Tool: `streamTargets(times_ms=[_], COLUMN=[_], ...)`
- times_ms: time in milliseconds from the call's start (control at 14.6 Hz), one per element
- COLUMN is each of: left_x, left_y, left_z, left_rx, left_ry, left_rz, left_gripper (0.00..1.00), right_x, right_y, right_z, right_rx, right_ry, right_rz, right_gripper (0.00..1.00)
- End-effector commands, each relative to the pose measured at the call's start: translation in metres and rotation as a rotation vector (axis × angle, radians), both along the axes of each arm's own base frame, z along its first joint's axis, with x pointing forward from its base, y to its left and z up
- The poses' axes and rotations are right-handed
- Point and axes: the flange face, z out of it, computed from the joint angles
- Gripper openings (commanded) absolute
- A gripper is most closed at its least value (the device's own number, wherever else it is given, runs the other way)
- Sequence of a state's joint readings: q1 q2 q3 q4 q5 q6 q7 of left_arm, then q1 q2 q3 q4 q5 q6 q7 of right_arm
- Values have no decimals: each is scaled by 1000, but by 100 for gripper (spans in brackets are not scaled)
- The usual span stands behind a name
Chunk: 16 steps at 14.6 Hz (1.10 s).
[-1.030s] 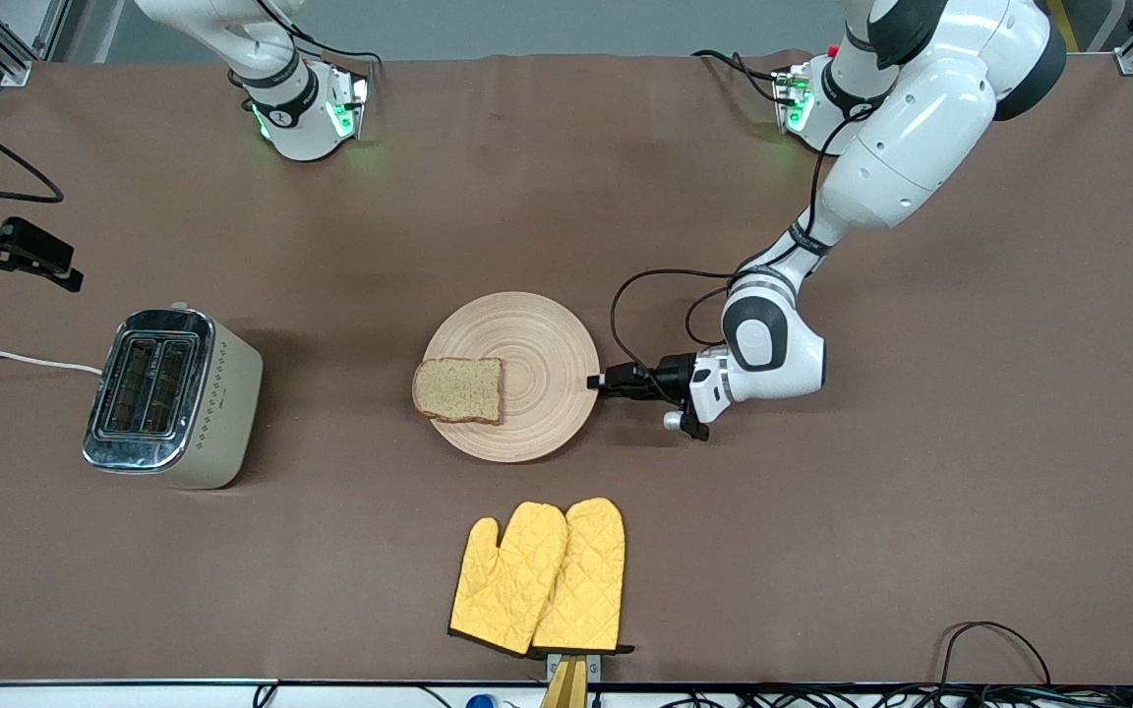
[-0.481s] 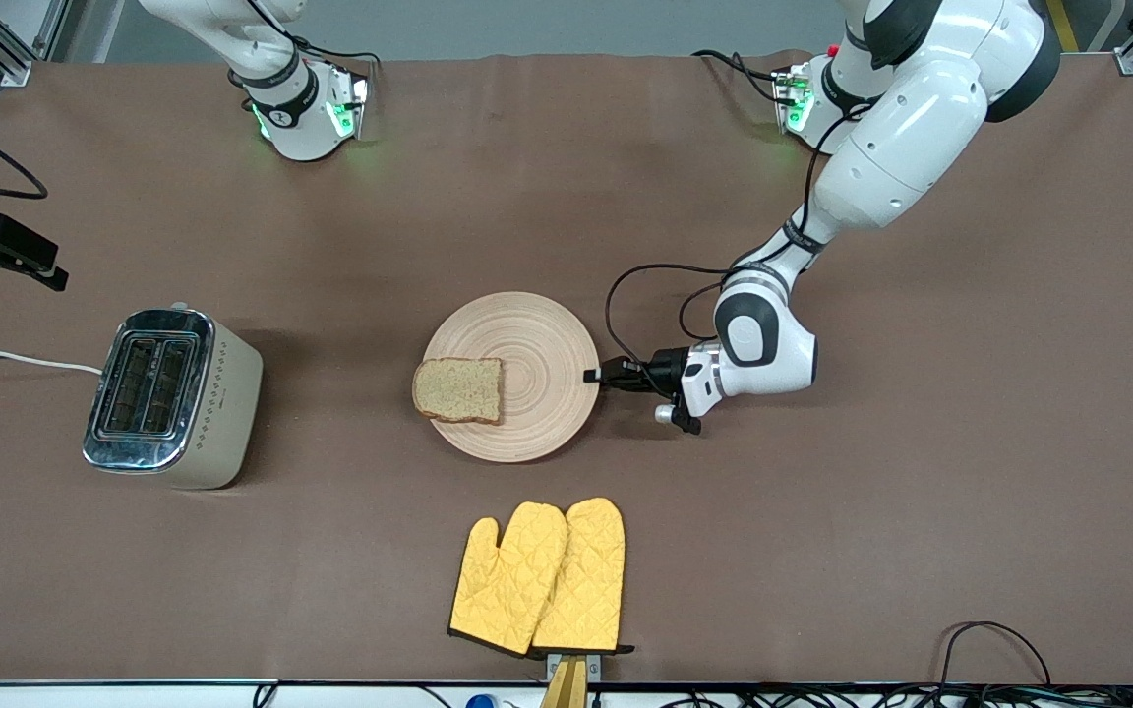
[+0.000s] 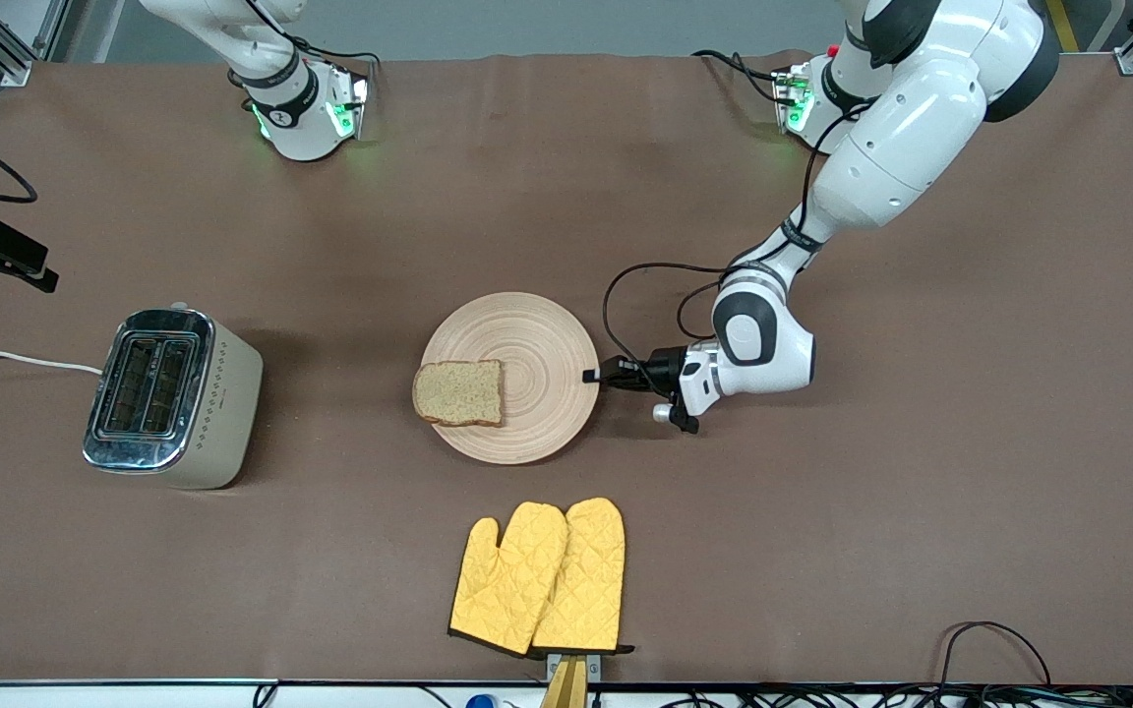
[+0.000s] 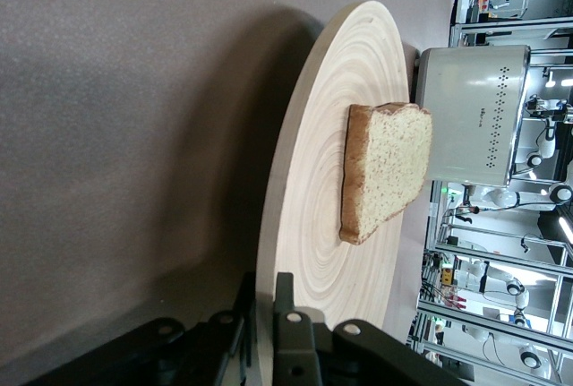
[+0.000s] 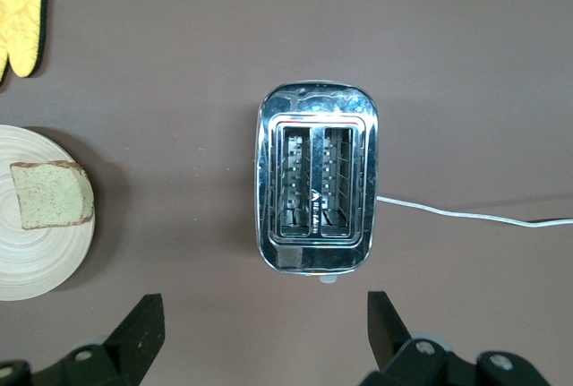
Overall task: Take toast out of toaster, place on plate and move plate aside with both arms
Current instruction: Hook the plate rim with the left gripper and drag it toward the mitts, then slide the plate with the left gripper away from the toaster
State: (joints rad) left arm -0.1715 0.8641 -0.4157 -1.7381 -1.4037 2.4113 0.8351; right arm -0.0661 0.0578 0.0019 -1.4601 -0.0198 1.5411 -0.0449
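Landmark: the plate [image 3: 527, 413], mid-desk [image 3: 921, 511]; all places given from it.
Toast: the toast [image 3: 458, 391] lies flat on the plate, at the rim toward the right arm's end, its crust slightly overhanging. Judged: first two steps done, only moving the plate aside remains.
Toaster: the toaster [image 3: 173, 398] stands well apart from the plate, toward the right arm's end; both slots empty, white cord [image 3: 16, 359] trailing off the desk edge.
Left tool: the left tool [image 3: 594, 376] sits low at the plate's rim on the left arm's side, fingers pinched together on the rim edge; the left wrist view shows one finger above and one below the wood. Judged: a rim grip suits dragging or lifting without disturbing the toast.
Right tool: the right tool [image 5: 264, 328] hangs over the toaster, well apart from the plate, fingers spread wide, holding nothing. Judged: this arm waits, clear of the plate's path.
Oven mitts: the yellow oven mitts [image 3: 539, 578] lie nearer the front camera than the plate, untouched.
Writing: small dark mark on the toaster's side, unreadable; diamond pattern beside it. No other text legible.
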Motion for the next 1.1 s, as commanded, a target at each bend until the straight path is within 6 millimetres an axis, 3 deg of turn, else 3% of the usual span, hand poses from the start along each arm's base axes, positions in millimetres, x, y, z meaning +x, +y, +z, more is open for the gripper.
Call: streamTargets(times_ms=[0,275,412,549,755,1030], left_x=[9,33,47,71,100,120], left_y=[-3,0,15,55,109,183], left_z=[35,90,114,136,152,144], left_rx=[-19,-41,-45,-50,-55,-49], left_ry=[-41,-64,-65,-89,-119,-118], left_rz=[25,76,121,179,264,312], left_gripper=[0,0,0,0,0,0], right_x=[0,0,0,0,0,0], right_y=[-3,0,1,1,0,3], right_z=[4,2,2,2,2,2], right_rx=[-31,-29,-29,-29,-29,-29], right_ry=[1,5,5,5,5,5], right_rz=[0,8,9,9,5,5], right_gripper=[100,100,100,100,100,100])
